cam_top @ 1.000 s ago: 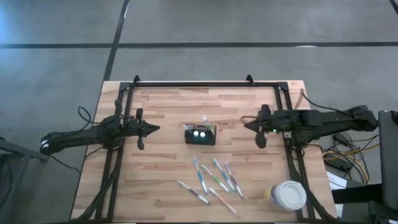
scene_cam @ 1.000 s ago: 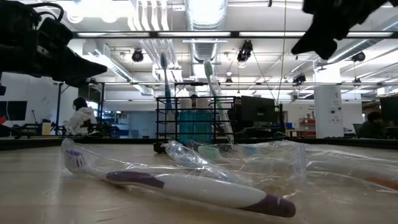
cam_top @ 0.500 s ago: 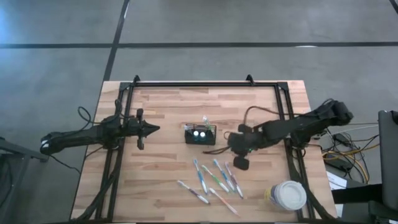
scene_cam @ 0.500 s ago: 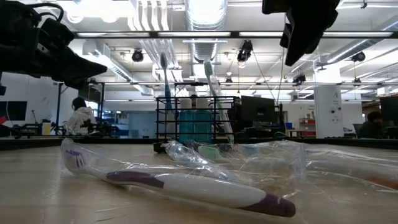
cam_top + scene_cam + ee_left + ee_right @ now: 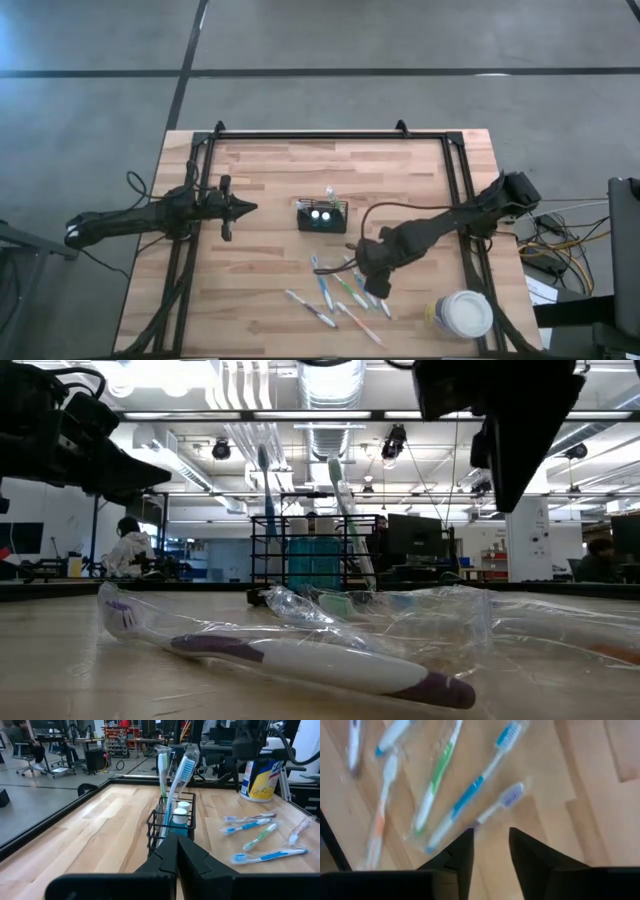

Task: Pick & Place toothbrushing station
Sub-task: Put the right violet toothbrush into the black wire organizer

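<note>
We saw a black wire-mesh caddy (image 5: 322, 217) on pale wood planks (image 5: 270, 180), with plastic-wrapped toothbrushes (image 5: 345, 290) nearby. The right gripper (image 5: 375, 290) had swung over them, fingers now spread; the left gripper (image 5: 245, 207) stayed pressed together.

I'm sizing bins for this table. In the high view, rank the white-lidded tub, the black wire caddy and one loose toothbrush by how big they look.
1. white-lidded tub, the widest blob.
2. black wire caddy, a somewhat smaller rectangle.
3. blue toothbrush, about as long as the caddy is wide but far thinner, so the smallest in area.
</note>
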Controlling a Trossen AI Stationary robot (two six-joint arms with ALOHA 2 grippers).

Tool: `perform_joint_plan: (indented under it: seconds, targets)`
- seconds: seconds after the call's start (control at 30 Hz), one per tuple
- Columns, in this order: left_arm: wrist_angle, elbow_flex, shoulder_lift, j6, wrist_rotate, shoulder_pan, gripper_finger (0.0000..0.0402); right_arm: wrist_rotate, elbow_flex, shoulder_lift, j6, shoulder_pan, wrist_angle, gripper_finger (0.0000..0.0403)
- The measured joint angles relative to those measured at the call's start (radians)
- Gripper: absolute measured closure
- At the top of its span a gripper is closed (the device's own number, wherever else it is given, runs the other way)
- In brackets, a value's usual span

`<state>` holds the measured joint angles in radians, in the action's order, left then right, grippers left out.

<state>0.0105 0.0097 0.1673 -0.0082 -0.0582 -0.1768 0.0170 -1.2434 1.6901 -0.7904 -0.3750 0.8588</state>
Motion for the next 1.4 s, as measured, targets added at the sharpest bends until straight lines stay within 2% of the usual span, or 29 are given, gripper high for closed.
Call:
perform_joint_plan:
  seconds: [0.1,0.2,0.3,0.47,0.97,1.23,1.4]
  targets:
    - [-0.003,0.0,0.0,-0.007,-0.003,0.0,0.0396,-0.032,0.017,0.02,-0.082,-0.005,-0.07,0.0255]
    - [-0.004,0.0,0.0,-0.021,-0.014,0.0,0.0396,-0.064,0.022,0.033,-0.182,-0.017,-0.046,0.0241]
    - [-0.004,0.001,0.0,-0.025,-0.036,0.0,0.0396,-0.071,0.042,0.047,-0.246,-0.036,-0.024,0.0235]
    - [-0.005,0.001,0.0,-0.03,-0.038,0.0,0.0396,-0.07,0.099,0.046,-0.314,-0.065,-0.082,0.0234]
    - [0.012,0.001,0.0,-0.055,-0.046,0.0,0.0396,-0.092,0.222,0.048,-0.408,-0.106,-0.336,0.0234]
    - [0.015,0.001,0.0,-0.073,-0.049,0.0,0.0396,-0.151,0.25,0.049,-0.411,-0.105,-0.342,0.0234]
    - [0.016,0.001,0.0,-0.072,-0.049,0.0,0.0396,-0.157,0.236,0.107,-0.355,-0.09,-0.338,0.0234]
